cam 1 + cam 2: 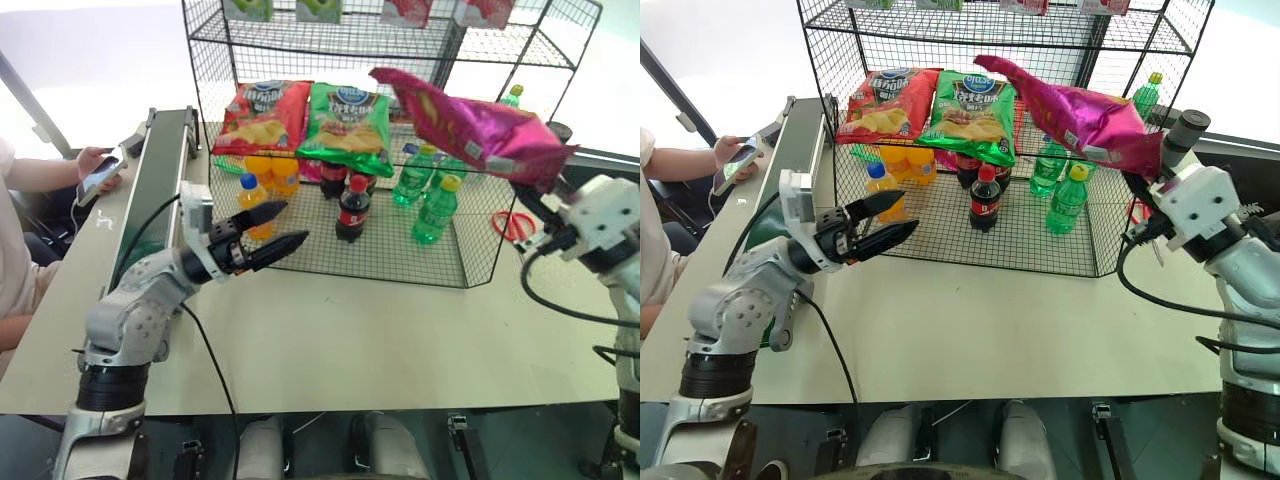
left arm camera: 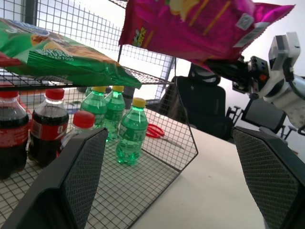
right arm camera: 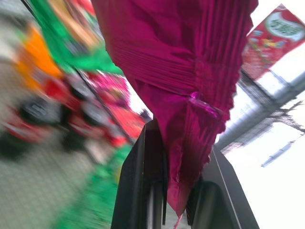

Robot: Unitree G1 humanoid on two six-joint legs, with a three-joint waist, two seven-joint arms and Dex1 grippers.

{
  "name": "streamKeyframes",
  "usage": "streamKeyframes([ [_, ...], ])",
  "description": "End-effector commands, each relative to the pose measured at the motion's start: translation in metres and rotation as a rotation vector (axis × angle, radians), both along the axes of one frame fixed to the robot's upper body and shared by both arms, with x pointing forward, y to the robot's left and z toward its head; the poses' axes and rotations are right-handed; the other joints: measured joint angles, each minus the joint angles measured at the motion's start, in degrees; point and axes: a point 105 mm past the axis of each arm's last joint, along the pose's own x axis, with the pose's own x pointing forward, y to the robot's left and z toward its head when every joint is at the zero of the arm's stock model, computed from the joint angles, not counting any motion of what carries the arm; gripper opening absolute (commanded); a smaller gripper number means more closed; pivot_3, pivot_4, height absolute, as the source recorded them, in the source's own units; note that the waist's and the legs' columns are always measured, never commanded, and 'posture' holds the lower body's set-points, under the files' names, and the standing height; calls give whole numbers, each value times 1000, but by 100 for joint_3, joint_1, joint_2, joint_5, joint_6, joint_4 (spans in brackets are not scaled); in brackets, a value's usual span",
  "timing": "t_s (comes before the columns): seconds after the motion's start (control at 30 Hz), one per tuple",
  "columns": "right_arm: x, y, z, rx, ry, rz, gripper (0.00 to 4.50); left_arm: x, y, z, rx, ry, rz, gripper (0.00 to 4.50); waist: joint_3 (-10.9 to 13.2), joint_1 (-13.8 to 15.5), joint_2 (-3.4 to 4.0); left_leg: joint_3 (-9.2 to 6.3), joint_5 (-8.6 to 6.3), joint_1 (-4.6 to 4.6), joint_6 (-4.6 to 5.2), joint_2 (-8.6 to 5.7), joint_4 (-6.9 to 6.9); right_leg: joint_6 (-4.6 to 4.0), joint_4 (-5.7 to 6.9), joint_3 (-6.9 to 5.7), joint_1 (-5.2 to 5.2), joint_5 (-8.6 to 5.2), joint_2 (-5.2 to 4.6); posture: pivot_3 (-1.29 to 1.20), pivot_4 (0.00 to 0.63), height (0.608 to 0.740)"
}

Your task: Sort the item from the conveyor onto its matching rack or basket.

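The magenta-pink chip bag (image 1: 470, 122) is held aloft at the upper right of the frame, pinched by its crimped end in the right gripper (image 1: 528, 186), in front of the black wire rack (image 1: 500, 260), while the left gripper (image 1: 283, 226) is seen at centre left with fingers spread and empty, the conveyor (image 1: 160, 170) lying at the left.

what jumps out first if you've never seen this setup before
The magenta-pink chip bag grabs the eye: it hangs in the air in front of the black wire rack, its crimped end pinched in the right gripper. Behind it, a red chip bag and a green chip bag lie on a middle tier above rows of bottles. The left gripper is open and empty near the rack's left front, beside the conveyor.
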Motion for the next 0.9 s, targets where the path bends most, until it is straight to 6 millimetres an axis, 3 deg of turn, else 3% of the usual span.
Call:
streamKeyframes([
  [0.03,10,-7,13,-124,-102,-94,0,-1,0,10,-8,-63,15,4418,0,4,0,-1,1,0,-2,2,0,1,0,0,0,-1,1,0,150,740],
  [0.27,50,-16,17,-342,-154,-339,0,-3,-2,9,-1,-95,58,4418,1,-23,2,-3,6,2,-9,4,0,3,3,0,2,-2,1,0,150,740],
  [0.43,72,-20,11,-316,-118,-421,0,-2,-6,16,-29,-156,121,4418,2,-10,1,-2,7,0,-11,6,0,3,2,-1,2,-2,-1,0,150,740],
  [0.9,89,-25,4,-279,-94,-494,0,-7,-16,25,-77,-198,138,4418,2,-15,1,-4,9,3,-14,4,6,6,1,-3,12,-1,-1,0,150,740],
])
